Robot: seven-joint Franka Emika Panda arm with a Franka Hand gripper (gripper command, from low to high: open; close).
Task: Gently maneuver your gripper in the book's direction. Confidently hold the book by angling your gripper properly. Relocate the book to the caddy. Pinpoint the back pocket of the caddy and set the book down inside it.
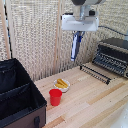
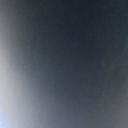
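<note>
From my remote station, I find no lettering, label, brand mark or number legible in either view. The toaster oven (image 1: 112, 56), the red cup (image 1: 55, 96) and the caddy (image 1: 19, 100) carry no readable markings at this resolution, and the wrist view is a dark blur.

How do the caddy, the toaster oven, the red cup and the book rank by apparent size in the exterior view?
1. caddy, largest, partly cropped
2. toaster oven, also cropped
3. red cup and book: alike; the book hangs edge-on from the tool, so unsure.
</note>
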